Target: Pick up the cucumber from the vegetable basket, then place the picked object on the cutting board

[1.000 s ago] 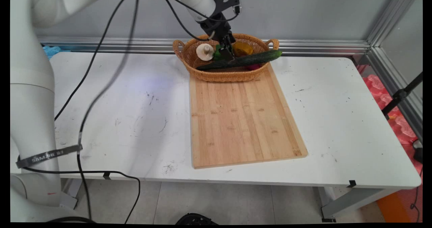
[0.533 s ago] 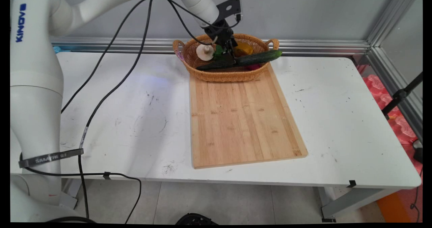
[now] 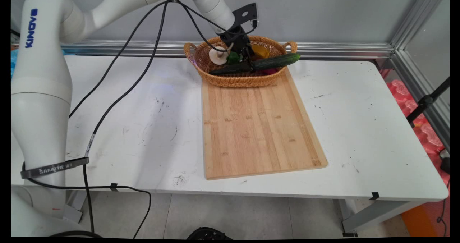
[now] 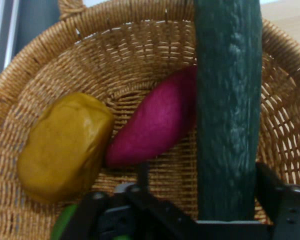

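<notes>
Hand view: the cucumber (image 4: 229,105) runs straight up the picture from between the two black fingers (image 4: 282,205) of the end effector (image 4: 225,212), a finger on either side of it; whether the pads press on it or stand just off it I cannot tell, so I cannot say if the end effector is closed on it. The dark green, bumpy cucumber lies across the wicker basket (image 4: 140,45), its far end passing over the rim. Just beside it, touching or slightly tucked under its left side, lies a magenta, spindle-shaped vegetable (image 4: 155,125). Next to that, touching at its lower end, sits a mustard-yellow lumpy piece (image 4: 65,145). A sliver of a bright green thing (image 4: 64,225) shows at the bottom edge, behind the linkage.

From the main view, the end effector (image 3: 247,58) reaches down into the basket (image 3: 237,79), which stands at the far edge of the desk (image 3: 359,128). The cucumber (image 3: 273,62) lies slantwise in the basket, its right end sticking out over the rim near the right handle, with the end effector at about its middle. A pale mushroom-shaped piece (image 3: 218,55) sits in the basket's left part, the green thing (image 3: 233,57) between it and the end effector. The basket's near side rests on the far end of a wooden cutting board (image 3: 258,128), which lies flat on the desk.
</notes>
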Action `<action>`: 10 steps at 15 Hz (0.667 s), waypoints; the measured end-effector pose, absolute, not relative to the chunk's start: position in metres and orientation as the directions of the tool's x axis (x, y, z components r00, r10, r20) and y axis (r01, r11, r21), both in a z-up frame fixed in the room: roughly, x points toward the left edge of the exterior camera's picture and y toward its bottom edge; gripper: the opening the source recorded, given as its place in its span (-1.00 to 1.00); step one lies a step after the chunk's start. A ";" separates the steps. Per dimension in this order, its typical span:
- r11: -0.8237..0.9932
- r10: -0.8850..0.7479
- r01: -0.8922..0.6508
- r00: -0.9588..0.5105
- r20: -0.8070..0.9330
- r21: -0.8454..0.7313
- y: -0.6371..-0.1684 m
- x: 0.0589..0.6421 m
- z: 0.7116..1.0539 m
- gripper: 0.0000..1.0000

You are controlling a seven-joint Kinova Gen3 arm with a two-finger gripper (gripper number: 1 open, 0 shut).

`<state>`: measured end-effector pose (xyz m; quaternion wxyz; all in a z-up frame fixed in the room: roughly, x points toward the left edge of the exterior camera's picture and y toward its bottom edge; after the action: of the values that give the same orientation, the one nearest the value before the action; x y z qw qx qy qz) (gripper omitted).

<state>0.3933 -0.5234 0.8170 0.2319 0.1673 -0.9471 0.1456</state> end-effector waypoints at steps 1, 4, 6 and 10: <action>0.902 -0.251 -0.385 -0.834 0.491 -0.193 -0.524 0.393 0.816 -1.00; 0.904 -0.256 -0.388 -0.828 0.498 -0.179 -0.526 0.391 0.814 -1.00; 0.905 -0.257 -0.388 -0.825 0.504 -0.173 -0.526 0.389 0.816 -1.00; 0.908 -0.249 -0.384 -0.816 0.522 -0.167 -0.522 0.383 0.832 -1.00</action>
<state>0.3829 -0.5224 0.8320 0.2527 0.1676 -0.9436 0.1333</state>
